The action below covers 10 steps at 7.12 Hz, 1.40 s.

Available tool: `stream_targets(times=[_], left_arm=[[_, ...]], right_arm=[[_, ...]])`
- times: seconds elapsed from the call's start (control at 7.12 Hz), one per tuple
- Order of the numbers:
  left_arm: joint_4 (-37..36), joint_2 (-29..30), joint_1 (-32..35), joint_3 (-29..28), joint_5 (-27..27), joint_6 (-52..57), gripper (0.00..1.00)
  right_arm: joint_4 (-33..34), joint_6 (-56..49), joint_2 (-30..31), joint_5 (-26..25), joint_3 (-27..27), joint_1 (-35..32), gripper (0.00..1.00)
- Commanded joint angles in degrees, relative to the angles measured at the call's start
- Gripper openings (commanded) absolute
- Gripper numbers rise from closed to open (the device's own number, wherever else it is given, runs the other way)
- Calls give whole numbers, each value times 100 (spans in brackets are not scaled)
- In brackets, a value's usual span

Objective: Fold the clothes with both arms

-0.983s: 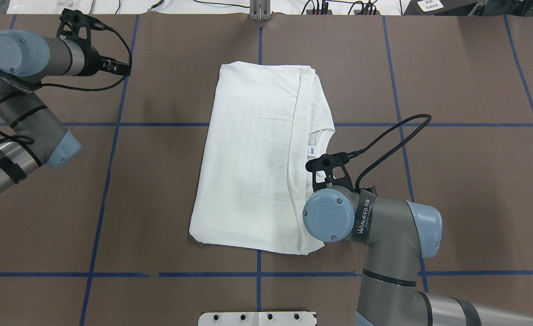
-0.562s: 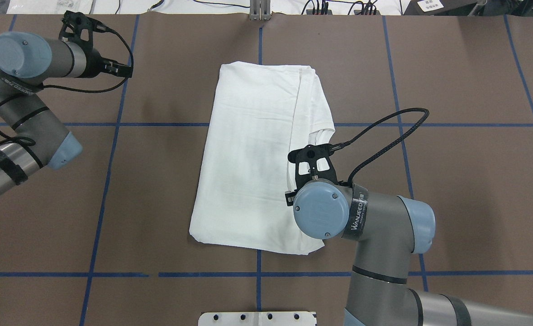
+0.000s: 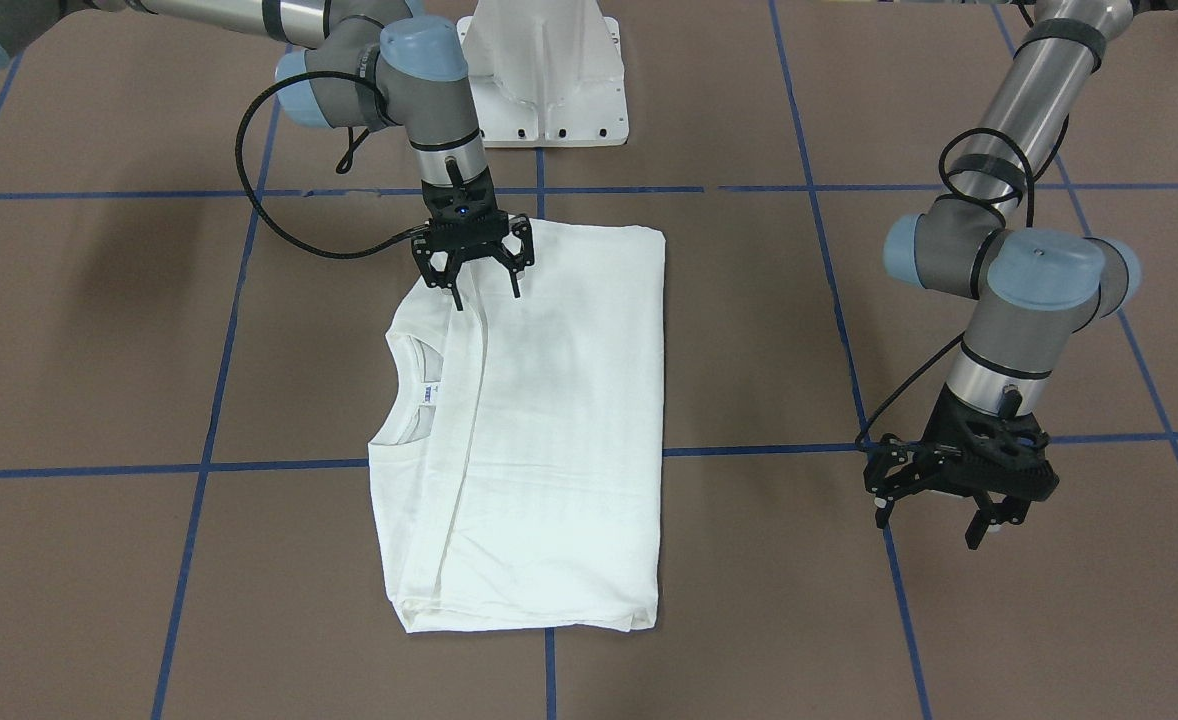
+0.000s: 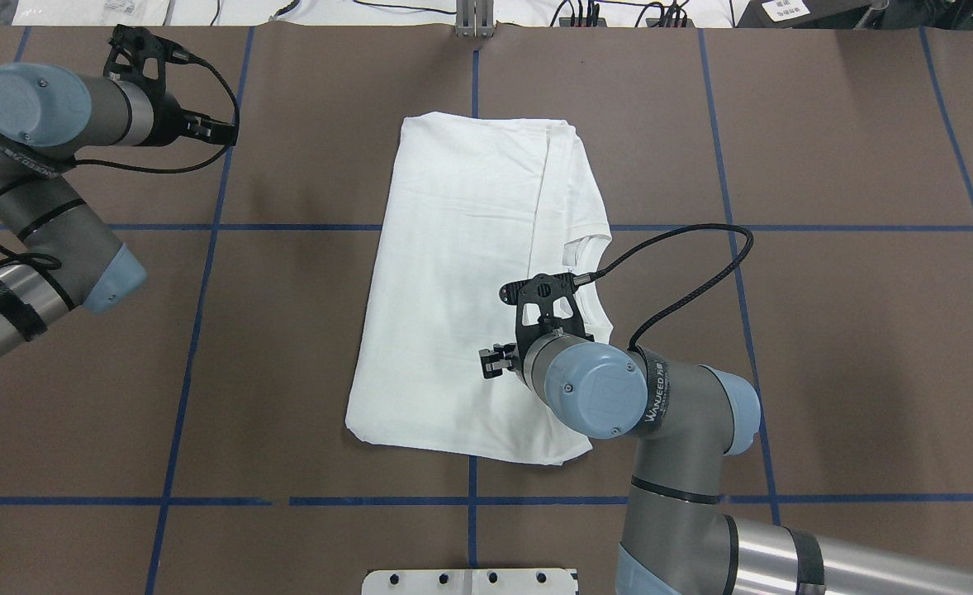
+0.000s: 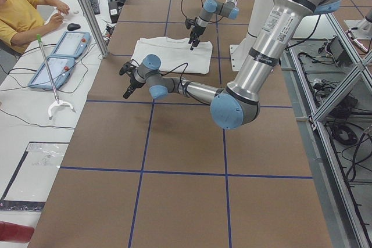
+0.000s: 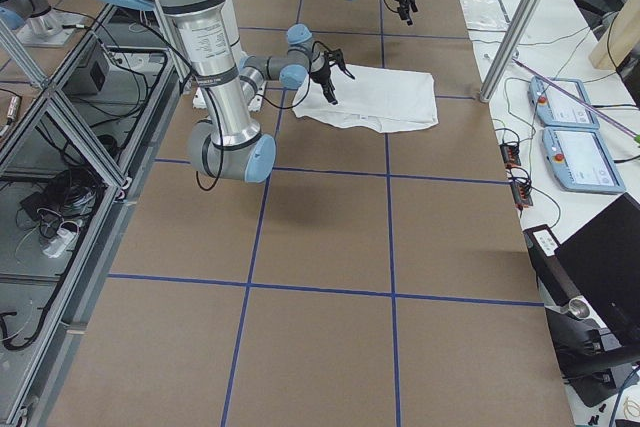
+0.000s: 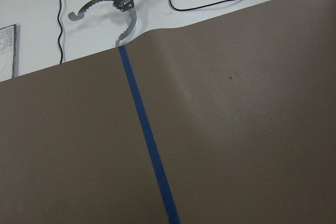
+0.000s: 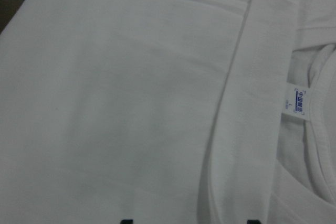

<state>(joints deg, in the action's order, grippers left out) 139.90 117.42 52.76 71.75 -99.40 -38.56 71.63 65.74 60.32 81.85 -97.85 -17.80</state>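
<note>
The white T-shirt (image 3: pixel 549 420) lies folded lengthwise into a long rectangle on the brown table, also in the overhead view (image 4: pixel 462 273). Its collar with a small label (image 3: pixel 432 393) faces up at one long edge, and the label shows in the right wrist view (image 8: pixel 297 102). Printed text shows on the label. My right gripper (image 3: pixel 472 272) is open and empty, pointing down just over the shirt's end nearest the robot. My left gripper (image 3: pixel 954 500) is open and empty over bare table, well off to the shirt's side, and it also shows in the overhead view (image 4: pixel 206 128).
The white metal pedestal (image 3: pixel 544 70) stands at the robot's edge of the table. Blue tape lines (image 4: pixel 197 330) grid the brown surface. A metal grabber tool (image 7: pixel 113 6) lies on the white bench past the far table edge. An operator (image 5: pixel 23 13) sits there.
My right arm has swung from the shirt's collar-side edge inward over the shirt, towards its middle. My left arm has barely shifted. The shirt has not moved.
</note>
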Motion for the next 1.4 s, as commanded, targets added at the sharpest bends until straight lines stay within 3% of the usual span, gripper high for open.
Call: stream_targets(times=[0.0, 0.28, 0.42, 0.56, 0.84, 0.98, 1.26], left_arm=[[185, -26, -3, -29, 0, -20, 100], [196, -26, -3, -29, 0, -81, 100], [196, -26, -3, -29, 0, -90, 100], [196, -26, -3, -29, 0, -90, 100], [196, -26, -3, -12, 0, -99, 100], [196, -26, -3, -12, 0, -134, 100], [196, -26, -3, -12, 0, -204, 100]], right_arm=[[-158, -280, 137, 130, 12, -13, 57], [-149, -298, 173, 147, -32, -22, 54], [-149, -298, 173, 148, -49, -31, 43], [-149, -298, 173, 139, -50, -40, 2], [-10, -290, 303, 112, -329, -83, 0], [-9, -290, 748, 112, -722, -75, 0], [0, -228, 1243, -71, -1015, -75, 0]])
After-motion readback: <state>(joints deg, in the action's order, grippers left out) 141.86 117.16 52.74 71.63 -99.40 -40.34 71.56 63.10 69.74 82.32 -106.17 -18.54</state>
